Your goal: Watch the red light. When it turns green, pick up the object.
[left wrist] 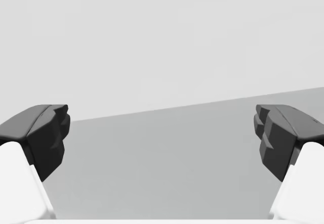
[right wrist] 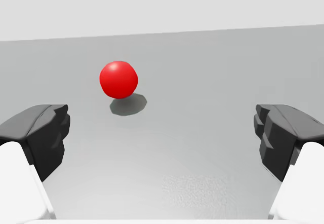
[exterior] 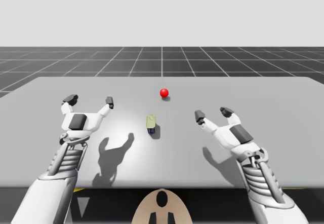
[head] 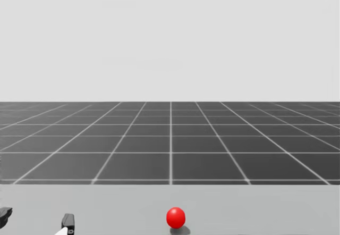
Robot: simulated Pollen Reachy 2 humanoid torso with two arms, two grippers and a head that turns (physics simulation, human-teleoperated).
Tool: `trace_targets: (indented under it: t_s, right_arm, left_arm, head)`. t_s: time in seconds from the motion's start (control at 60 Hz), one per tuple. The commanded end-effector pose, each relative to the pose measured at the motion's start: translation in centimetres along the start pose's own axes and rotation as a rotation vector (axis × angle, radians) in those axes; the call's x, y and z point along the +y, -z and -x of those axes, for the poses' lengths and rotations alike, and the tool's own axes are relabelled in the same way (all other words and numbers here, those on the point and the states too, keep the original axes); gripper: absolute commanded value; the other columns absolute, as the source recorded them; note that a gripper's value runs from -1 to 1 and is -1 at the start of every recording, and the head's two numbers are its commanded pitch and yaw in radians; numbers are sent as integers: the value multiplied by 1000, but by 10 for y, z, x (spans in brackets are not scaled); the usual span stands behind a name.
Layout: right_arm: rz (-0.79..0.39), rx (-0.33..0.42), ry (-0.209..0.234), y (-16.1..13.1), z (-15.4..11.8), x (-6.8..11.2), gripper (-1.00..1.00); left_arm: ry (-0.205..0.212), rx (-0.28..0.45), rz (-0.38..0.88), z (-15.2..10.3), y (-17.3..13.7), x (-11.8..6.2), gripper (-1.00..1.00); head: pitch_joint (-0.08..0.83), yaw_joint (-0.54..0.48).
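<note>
Light sphere [exterior: 164, 92]: red. Left tool [exterior: 90, 101], right tool [exterior: 212, 113]: fingers apart, empty. Risk: reaching olive block [exterior: 151, 122] before green; small block topples on counter [exterior: 263, 97].

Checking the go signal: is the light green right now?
No, the light shows red in the high view.

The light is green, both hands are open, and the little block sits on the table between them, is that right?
No, the light is red, not green; the high view shows it. The left hand and right hand are open, and the little block sits on the table between them.
</note>
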Motion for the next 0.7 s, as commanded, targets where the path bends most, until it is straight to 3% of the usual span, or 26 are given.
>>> trace_targets:
  t_s: [0.017, 0.083, 0.3, 0.367, 0.7]
  right_arm:
    - [25, -55, 28, -2, 1, 5, -1000]
    - [21, -86, 31, -3, -1, 6, -1000]
    - [29, -24, 23, 1, 0, 0, -1000]
    - [34, -12, 1, 2, 2, 0, -1000]
    - [45, -22, -20, 2, 2, 0, -1000]
  left_arm:
    - [1, 8, -11, 1, 0, 1, -1000]
    - [0, 9, -11, 1, 0, 1, -1000]
    - [0, 13, -15, 1, 1, 2, -1000]
    - [1, 15, -14, 1, 1, 2, -1000]
    - [7, 19, -13, 2, 2, 4, -1000]
  head:
    - [-1, 6]
    - [11, 7]
    - [142, 3]
    - [199, -4]
    - [384, -23]
